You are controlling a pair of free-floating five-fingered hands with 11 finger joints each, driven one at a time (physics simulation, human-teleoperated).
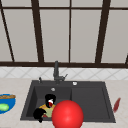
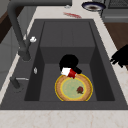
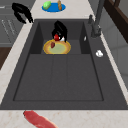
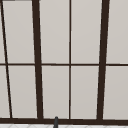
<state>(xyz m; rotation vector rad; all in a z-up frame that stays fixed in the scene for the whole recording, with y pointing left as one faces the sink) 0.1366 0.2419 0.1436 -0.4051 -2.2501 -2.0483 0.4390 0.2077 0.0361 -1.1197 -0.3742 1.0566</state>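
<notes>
Black fingers of the right hand (image 1: 50,99) curl round a small red-and-white object (image 2: 69,72) above the yellow-rimmed plate (image 2: 73,88) in the sink basin (image 2: 47,82); the left hand (image 1: 39,114) hovers curled, holding nothing, at the front rim.

Matt dark composite sink (image 2: 100,82) under my matt black right hand (image 2: 68,62); round yellow-rimmed plate (image 2: 74,87) in it smooth, counter (image 3: 75,118) around it pale marbled stone.
</notes>
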